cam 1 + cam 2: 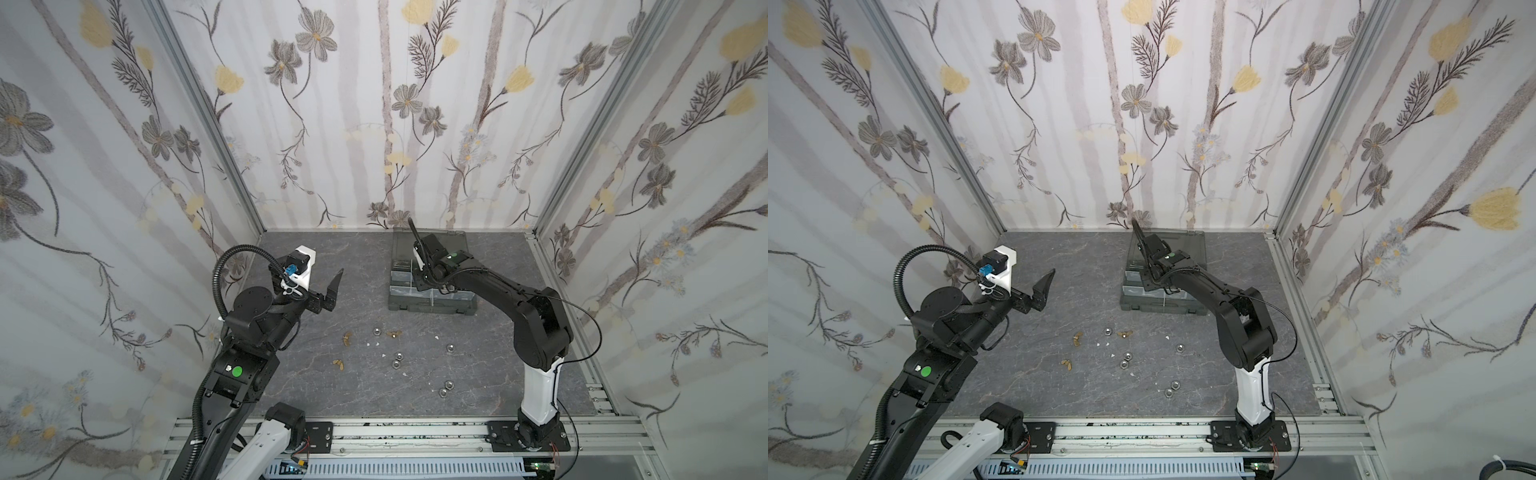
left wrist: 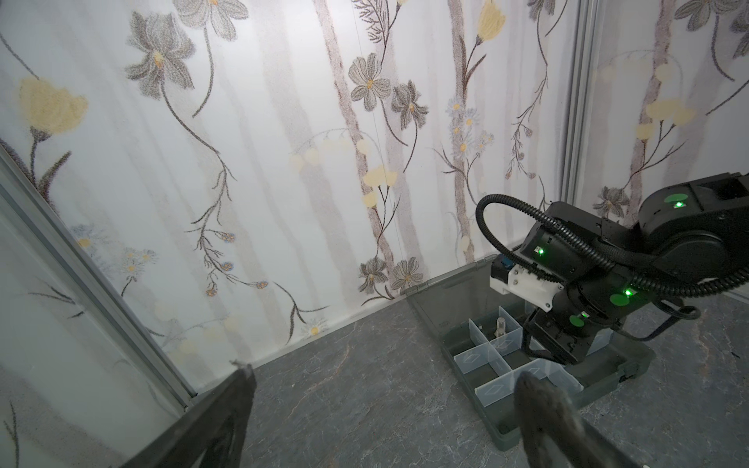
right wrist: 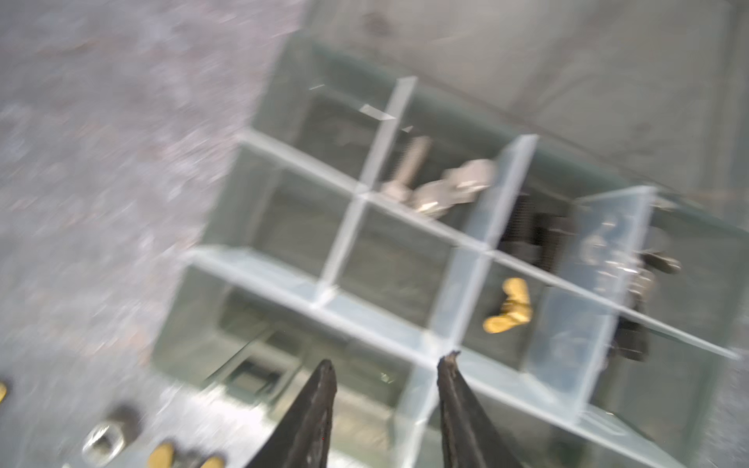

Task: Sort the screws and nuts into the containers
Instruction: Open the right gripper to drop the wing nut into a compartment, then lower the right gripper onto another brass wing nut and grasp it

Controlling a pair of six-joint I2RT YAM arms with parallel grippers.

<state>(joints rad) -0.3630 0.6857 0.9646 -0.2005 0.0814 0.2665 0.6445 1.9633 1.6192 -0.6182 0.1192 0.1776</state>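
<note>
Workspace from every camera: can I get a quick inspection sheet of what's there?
Surface: dark grey marbled tabletop.
Job's things: silver nuts and loose brass wing nuts lie on it; open dark grey plastic organiser case holds silver bolts and a sorted brass wing nut.
Clutter: tiny white specks.
Pincers: left pincer open, empty, aloft; right pincer open, empty, over the case.
Cables: black corrugated hose on left arm.
Surroundings: floral wallpaper walls.

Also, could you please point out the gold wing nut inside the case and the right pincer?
gold wing nut [image 3: 511, 304]: right wrist view, on its middle, between the ears.
right pincer [image 3: 387, 360]: right wrist view, midway between its open fingertips.
</note>
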